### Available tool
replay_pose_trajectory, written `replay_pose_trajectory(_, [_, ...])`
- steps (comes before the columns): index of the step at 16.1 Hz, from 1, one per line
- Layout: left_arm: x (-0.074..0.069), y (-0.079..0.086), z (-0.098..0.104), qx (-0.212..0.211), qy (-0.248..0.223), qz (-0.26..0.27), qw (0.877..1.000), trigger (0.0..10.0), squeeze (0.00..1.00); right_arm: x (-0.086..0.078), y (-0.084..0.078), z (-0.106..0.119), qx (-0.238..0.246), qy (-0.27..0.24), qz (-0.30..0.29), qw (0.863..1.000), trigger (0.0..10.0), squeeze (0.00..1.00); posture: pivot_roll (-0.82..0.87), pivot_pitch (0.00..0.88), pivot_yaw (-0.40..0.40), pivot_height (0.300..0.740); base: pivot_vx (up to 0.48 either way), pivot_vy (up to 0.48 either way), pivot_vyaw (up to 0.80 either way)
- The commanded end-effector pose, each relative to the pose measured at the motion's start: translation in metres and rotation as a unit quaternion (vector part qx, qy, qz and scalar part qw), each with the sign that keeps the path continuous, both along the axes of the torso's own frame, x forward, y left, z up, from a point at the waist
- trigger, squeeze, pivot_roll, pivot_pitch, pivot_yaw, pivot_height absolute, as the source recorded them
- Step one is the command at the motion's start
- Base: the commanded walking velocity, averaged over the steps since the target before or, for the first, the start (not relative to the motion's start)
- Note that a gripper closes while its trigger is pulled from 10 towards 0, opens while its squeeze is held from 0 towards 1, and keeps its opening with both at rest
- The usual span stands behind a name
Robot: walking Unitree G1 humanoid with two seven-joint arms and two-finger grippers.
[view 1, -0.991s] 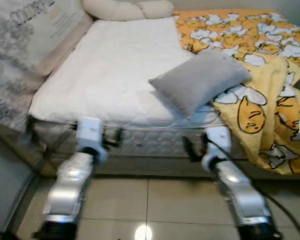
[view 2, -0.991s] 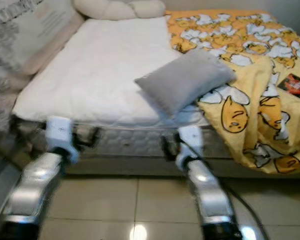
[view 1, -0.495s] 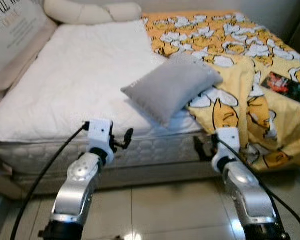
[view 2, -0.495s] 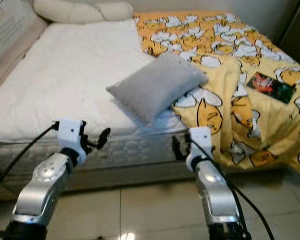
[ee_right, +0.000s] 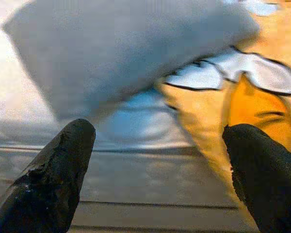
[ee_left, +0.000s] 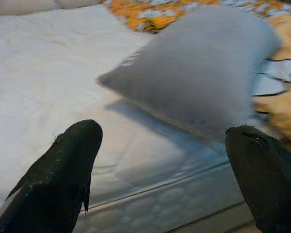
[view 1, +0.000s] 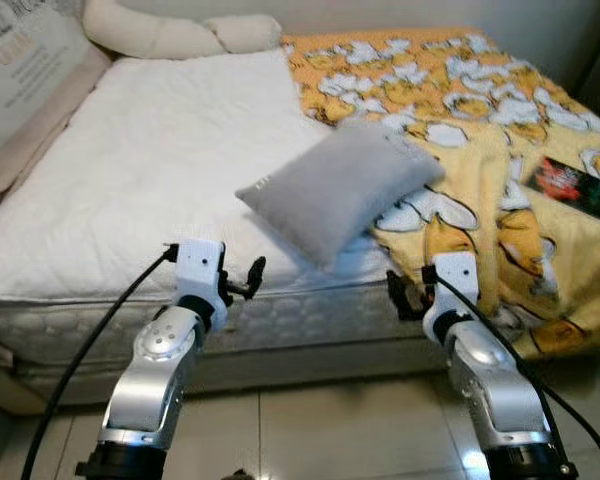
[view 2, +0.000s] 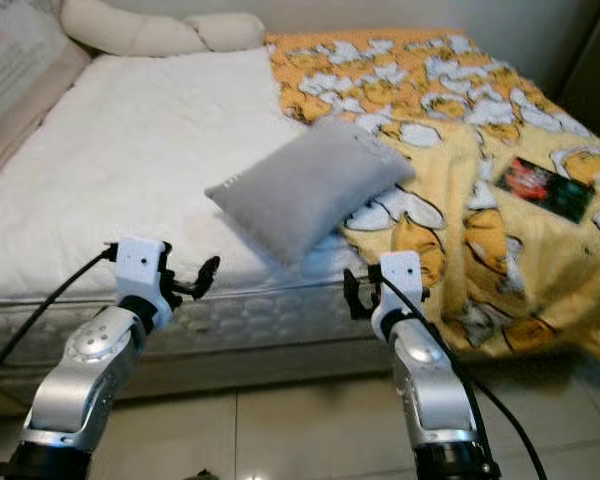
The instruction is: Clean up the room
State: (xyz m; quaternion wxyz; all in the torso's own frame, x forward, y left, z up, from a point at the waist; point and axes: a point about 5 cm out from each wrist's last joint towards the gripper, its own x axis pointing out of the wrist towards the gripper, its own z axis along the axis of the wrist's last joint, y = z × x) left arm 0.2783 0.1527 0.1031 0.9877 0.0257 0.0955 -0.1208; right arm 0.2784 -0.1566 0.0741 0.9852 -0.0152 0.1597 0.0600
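Bed [view 2: 100,190], white mattress. Grey pillow [view 2: 305,190] near its front edge, partly on yellow patterned blanket [view 2: 480,130]. Dark booklet [view 2: 543,187] on blanket. Left claw [view 2: 195,277], right claw [view 2: 352,295] before mattress side.

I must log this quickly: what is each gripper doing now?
Left gripper: open, holding nothing, before the gray pillow.
Right gripper: open, holding nothing.
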Motion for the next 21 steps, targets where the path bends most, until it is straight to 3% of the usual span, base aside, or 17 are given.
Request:
replay_pose_trajectory(1, [0.0016, 0.0048, 0.0032, 0.003, -0.005, 0.009, 1.000, 10.0, 0.00, 0.0038, 0.0091, 0.0049, 0.003, -0.011, 0.016, 1.000, 10.0, 0.00, 0.04, 0.000, 0.029, 0.740, 0.300, 0.000, 0.00])
replay_pose_trajectory(21, [0.0005, 0.0029, 0.0031, 0.003, -0.005, 0.008, 1.000, 10.0, 0.00, 0.0066, 0.0107, 0.0053, 0.003, -0.014, 0.021, 1.000, 10.0, 0.00, 0.05, 0.000, 0.021, 0.740, 0.300, 0.000, 0.00])
